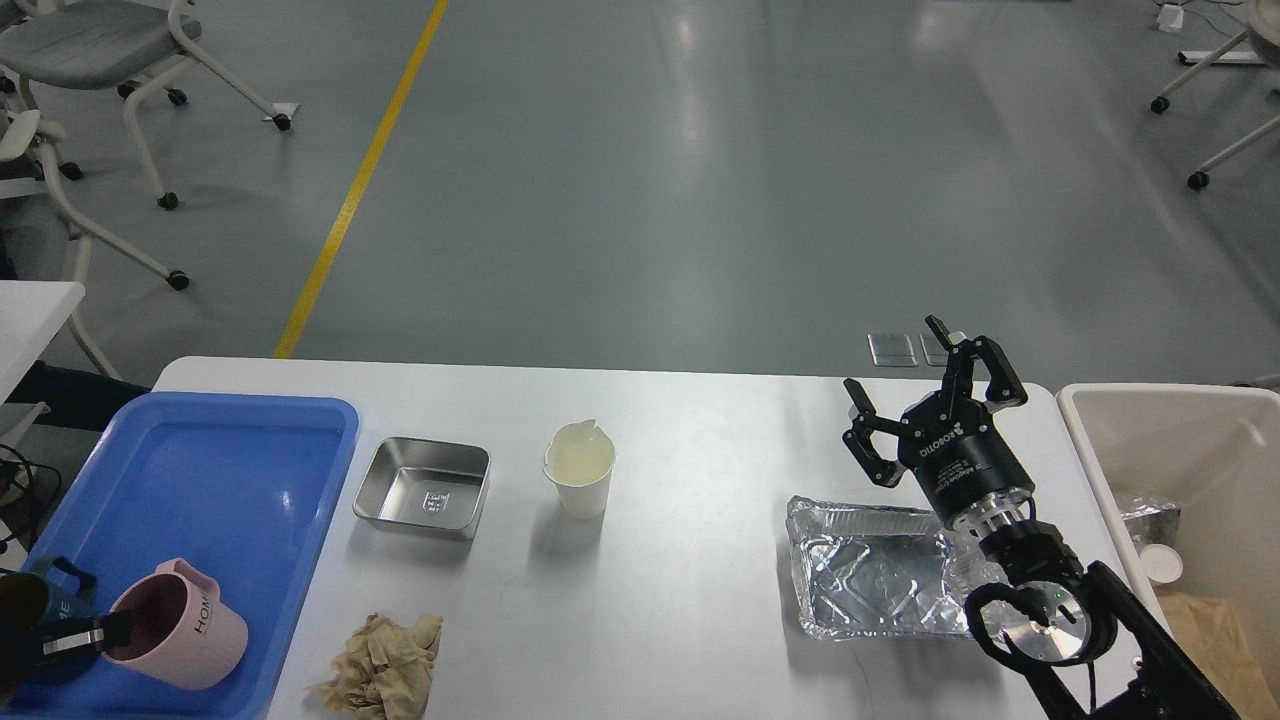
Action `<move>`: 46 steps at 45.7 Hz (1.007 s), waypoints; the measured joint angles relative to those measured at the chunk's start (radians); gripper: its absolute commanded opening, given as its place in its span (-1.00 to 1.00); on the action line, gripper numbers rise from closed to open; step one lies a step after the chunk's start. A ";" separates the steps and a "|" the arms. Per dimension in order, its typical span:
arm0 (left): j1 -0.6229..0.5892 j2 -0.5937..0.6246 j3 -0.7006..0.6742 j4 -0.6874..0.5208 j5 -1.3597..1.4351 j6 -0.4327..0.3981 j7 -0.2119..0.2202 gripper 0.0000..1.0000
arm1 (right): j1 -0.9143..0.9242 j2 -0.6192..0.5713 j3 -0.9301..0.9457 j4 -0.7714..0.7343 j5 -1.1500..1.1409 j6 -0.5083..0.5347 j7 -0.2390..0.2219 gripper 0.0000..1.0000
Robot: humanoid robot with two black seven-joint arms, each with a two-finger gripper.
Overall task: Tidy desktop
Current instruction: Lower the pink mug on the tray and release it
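The white desktop (pixel 690 590) carries a blue tray (pixel 230 450) at its left end. Towards the tray's near right corner a pink mug (pixel 185 625) stands almost upright, beside a dark blue mug (pixel 50 600). My left gripper (pixel 95 633) is shut on the pink mug's rim, one finger inside it. On the right, my right gripper (pixel 895 360) is open and empty, raised above the desktop just behind a crumpled foil tray (pixel 870 580).
A square steel dish (pixel 422 487) and a paper cup (pixel 580 468) with pale liquid sit mid-table. Crumpled brown paper (pixel 380 665) lies near the front edge. A beige bin (pixel 1180 440) holding rubbish stands off the right end. Office chairs stand on the floor beyond.
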 measured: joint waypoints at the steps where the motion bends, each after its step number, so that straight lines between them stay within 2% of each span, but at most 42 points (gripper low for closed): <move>1: 0.000 -0.001 0.000 0.004 0.000 0.001 0.001 -0.96 | 0.000 0.000 0.000 0.000 0.000 0.000 0.000 1.00; 8: 0.001 -0.020 0.000 0.025 0.000 0.005 0.003 -0.95 | 0.003 0.006 -0.002 0.000 0.000 0.000 0.000 1.00; 13: 0.001 -0.024 0.000 0.028 0.000 0.006 0.003 -0.86 | 0.003 0.007 -0.005 0.000 0.000 0.000 0.000 1.00; 16: 0.001 -0.024 0.000 0.028 0.000 0.007 0.004 -0.69 | 0.003 0.008 -0.006 0.000 0.000 0.000 0.000 1.00; 25: 0.000 -0.024 0.000 0.028 -0.002 0.014 0.035 -0.03 | 0.003 0.008 -0.006 0.000 0.000 0.000 0.000 1.00; 34: -0.003 -0.024 -0.003 0.022 -0.003 0.011 0.029 0.57 | 0.005 0.009 -0.016 0.000 -0.006 0.000 0.000 1.00; 39: -0.008 -0.015 -0.014 0.009 -0.003 0.004 0.019 0.75 | 0.007 0.009 -0.019 0.000 -0.015 0.000 0.000 1.00; 46: -0.013 0.004 -0.035 -0.024 -0.036 -0.012 -0.021 0.80 | 0.008 0.008 -0.020 0.000 -0.017 0.000 0.000 1.00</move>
